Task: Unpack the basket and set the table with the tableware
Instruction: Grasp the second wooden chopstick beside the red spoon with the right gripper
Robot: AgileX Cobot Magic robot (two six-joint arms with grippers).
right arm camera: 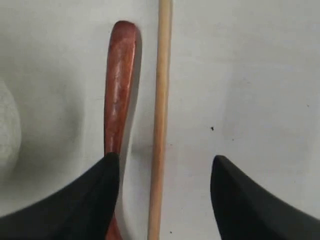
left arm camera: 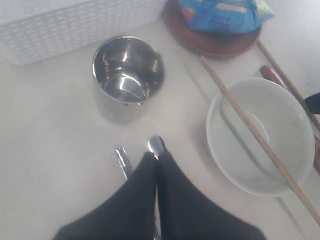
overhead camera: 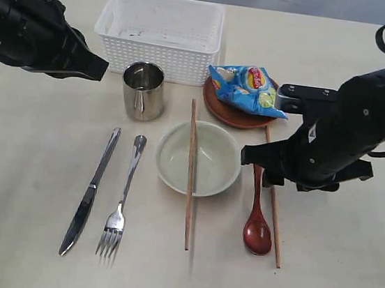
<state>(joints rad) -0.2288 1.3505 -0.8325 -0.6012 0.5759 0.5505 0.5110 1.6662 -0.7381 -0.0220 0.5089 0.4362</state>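
1. Two chopsticks lie apart. One point(overhead camera: 190, 175) rests across the bowl point(overhead camera: 217, 161); the other point(overhead camera: 275, 224) lies flat at the bowl's 3 o'clock, just beside the spoon point(overhead camera: 257, 233).
2. The right gripper point(right arm camera: 165, 156) hangs over that second stick with its jaws spread and nothing held. The stick runs between them, and the spoon handle passes under one finger point(right arm camera: 95, 195).
3. The left gripper point(left arm camera: 158, 156) has its jaws pressed together and empty, above the handle ends of the knife point(overhead camera: 89, 194) and fork point(overhead camera: 122, 199), at 10 o'clock.
4. The basket point(overhead camera: 160, 61) sits at 11 o'clock and looks emptied. The cup point(overhead camera: 143, 90) stands upright in front of it.
5. Likely trouble: closing here could pinch the spoon along with the stick, or shove the spoon askew.
6. A thin round stick may roll away or slip out of the grip (there is little to bite on).
7. The stick on the bowl is only balanced, so a knock could send it rolling.
8. The chip bag point(overhead camera: 248, 88) covers the plate point(overhead camera: 228, 113) at 1 o'clock, so the plate cannot be laid out cleanly yet.
9. The table point(overhead camera: 19, 235) is pale, matte and flat, with open space at 6 and 9 o'clock. Of the room only a pale strip shows beyond the far edge.
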